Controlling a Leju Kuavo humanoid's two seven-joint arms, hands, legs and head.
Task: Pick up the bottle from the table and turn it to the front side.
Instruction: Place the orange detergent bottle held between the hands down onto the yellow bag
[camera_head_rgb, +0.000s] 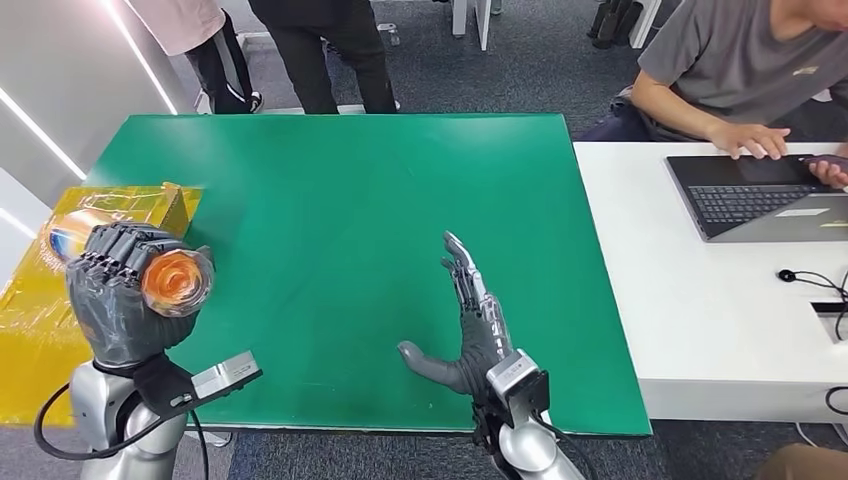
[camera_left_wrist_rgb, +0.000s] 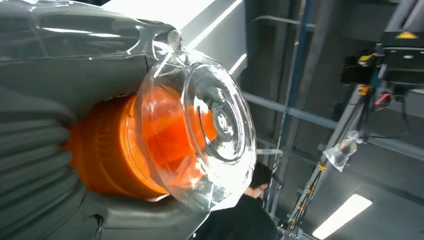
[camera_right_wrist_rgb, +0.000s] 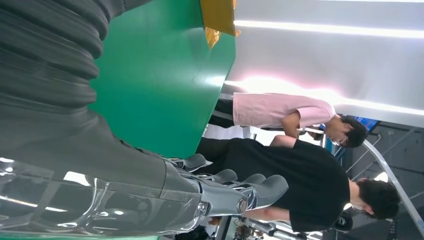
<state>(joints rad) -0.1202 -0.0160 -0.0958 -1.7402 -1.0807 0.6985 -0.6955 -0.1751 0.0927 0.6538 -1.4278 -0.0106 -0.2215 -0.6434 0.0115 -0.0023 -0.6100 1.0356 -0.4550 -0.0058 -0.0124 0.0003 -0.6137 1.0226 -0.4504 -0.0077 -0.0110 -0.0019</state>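
The bottle with an orange top under a clear cap is already off the green table (camera_head_rgb: 330, 200) — the left hand (camera_head_rgb: 120, 290) has its fingers wrapped round it, cap toward the head camera. The right hand (camera_head_rgb: 470, 320) hovers with fingers straight and spread, thumb out. Turning it to the front looks unfinished — no label or writing is readable.

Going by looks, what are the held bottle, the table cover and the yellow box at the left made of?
Bottle in the left hand: likely opaque glossy plastic, with sharp highlights and orange showing through its clear cap. Table cover: looks like matte green felt or mat; even colour, only soft sheen. Yellow box: seemingly cardboard under shiny film, since it wrinkles and glints.
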